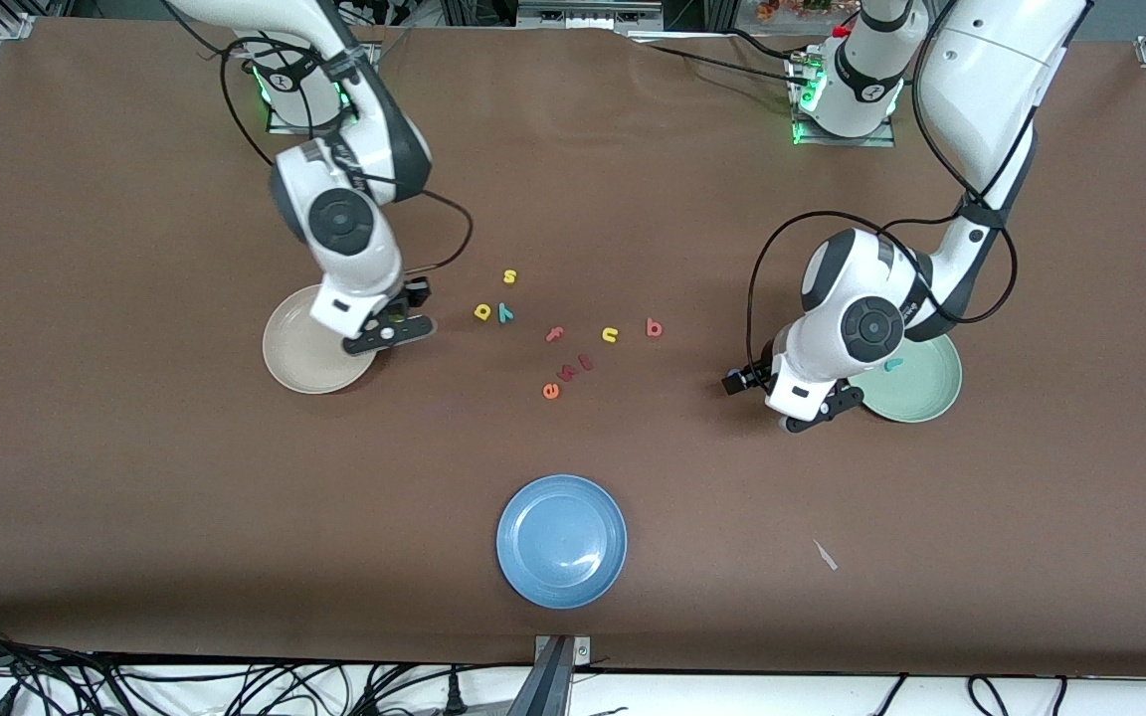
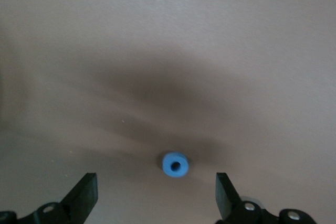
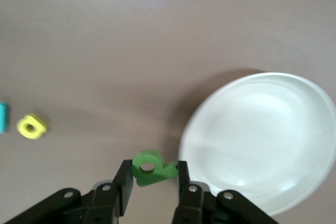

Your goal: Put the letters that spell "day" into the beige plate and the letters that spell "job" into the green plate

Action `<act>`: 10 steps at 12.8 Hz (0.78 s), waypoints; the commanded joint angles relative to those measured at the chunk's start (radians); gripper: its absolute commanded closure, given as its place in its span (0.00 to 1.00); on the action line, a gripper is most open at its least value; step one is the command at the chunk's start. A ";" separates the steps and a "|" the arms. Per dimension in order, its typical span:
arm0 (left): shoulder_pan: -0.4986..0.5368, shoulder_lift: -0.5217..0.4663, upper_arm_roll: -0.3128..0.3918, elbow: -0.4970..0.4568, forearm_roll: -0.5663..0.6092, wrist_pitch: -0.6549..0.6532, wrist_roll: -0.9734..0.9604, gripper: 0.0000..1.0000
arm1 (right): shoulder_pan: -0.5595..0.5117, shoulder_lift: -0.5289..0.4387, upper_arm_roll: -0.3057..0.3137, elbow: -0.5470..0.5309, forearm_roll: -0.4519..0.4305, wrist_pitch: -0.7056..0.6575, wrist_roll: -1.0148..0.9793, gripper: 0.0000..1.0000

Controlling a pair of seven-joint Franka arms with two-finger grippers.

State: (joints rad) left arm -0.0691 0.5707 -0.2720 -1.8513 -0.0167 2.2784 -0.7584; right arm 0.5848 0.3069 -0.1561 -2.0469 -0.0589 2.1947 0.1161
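Observation:
My right gripper [image 3: 152,176] is shut on the green d [image 3: 151,167] and hangs over the table just beside the beige plate [image 3: 262,135]. In the front view that gripper [image 1: 392,333] sits at the rim of the beige plate [image 1: 299,353]. The yellow a [image 1: 482,312] and teal y [image 1: 504,313] lie together mid-table. My left gripper [image 2: 156,188] is open, and the blue o [image 2: 175,164] lies on the brown table just ahead of its fingertips, apart from both. In the front view this gripper [image 1: 817,410] hides the o. It is beside the green plate [image 1: 926,393], which holds the teal j [image 1: 893,365]. The red-pink b [image 1: 654,327] lies on the table.
Other letters lie mid-table: a yellow s [image 1: 509,276], pink f [image 1: 554,334], yellow u [image 1: 610,334], orange e [image 1: 550,391] and a small red one [image 1: 585,362]. The blue plate [image 1: 561,540] stands nearer the front camera. A white scrap [image 1: 825,555] lies toward the left arm's end.

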 commanded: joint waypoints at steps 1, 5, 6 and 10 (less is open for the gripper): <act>0.006 -0.006 -0.003 0.007 0.020 -0.005 0.001 0.01 | 0.001 -0.045 -0.080 -0.006 0.031 -0.068 -0.153 0.68; 0.000 0.028 -0.001 0.014 0.023 0.015 0.001 0.01 | 0.001 -0.057 -0.178 -0.018 0.031 -0.096 -0.251 0.66; -0.001 0.028 -0.001 0.014 0.023 0.015 0.001 0.01 | 0.001 -0.058 -0.180 -0.022 0.033 -0.096 -0.250 0.66; -0.001 0.032 -0.001 0.014 0.029 0.016 -0.001 0.03 | 0.001 -0.057 -0.184 -0.021 0.059 -0.098 -0.233 0.09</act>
State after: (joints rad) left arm -0.0664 0.5936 -0.2739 -1.8507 -0.0129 2.2922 -0.7582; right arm 0.5792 0.2694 -0.3343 -2.0563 -0.0344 2.1076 -0.1140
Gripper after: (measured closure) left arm 0.013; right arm 0.480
